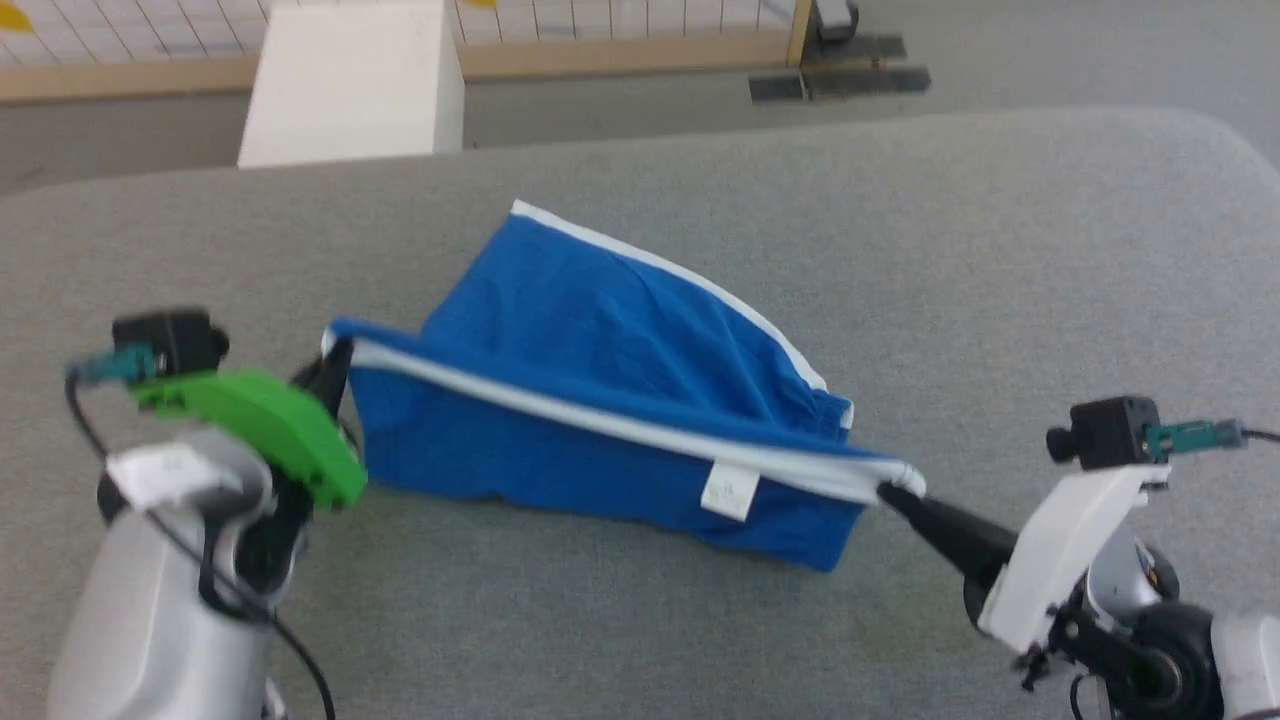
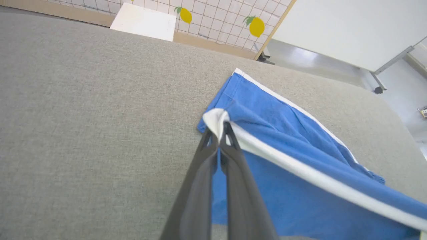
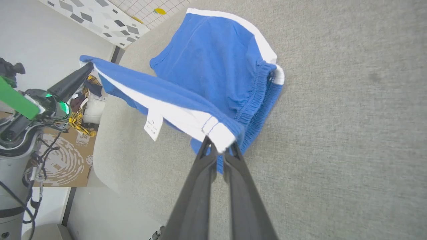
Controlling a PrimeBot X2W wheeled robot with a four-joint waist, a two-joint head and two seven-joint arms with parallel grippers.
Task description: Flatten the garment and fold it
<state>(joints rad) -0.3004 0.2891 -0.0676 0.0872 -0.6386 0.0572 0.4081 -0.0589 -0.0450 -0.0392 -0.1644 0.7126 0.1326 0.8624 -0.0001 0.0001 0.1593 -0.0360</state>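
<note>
The garment point(image 1: 600, 340), a pair of royal blue shorts with white trim, lies partly on the grey fabric tabletop point(image 1: 1050, 250) and is partly lifted. One white side stripe point(image 1: 600, 425) is stretched taut between the two hands, and the blue cloth under it hangs down to the surface. The far leg rests flat on the tabletop, its white-edged hem pointing away from the robot.

A small white label point(image 1: 730, 492) dangles from the stripe near its right end. It carries a few lines of tiny print, too small to read in any view.

The left hand point(image 1: 335, 365) has its two dark fingers pressed together on the left end of the stripe. The left wrist view shows the white cloth bunched over the tips. The right hand point(image 1: 890, 490) is clamped in the same way on the other end.

The right wrist view brings out the gathered elastic waistband point(image 3: 257, 96), crumpled just beyond that grip, which is hard to make out from the head. It also shows the left hand from across the cloth. Below the tabletop's edge it shows a cardboard box point(image 3: 63, 160) with a swirl pattern, marked "34" above a word too blurred to be sure of.

The left wrist view looks past the far edge to a white block point(image 2: 145, 21) and a gridded panel point(image 2: 217, 20) with yellow lemon pictures point(image 2: 257, 26).
</note>
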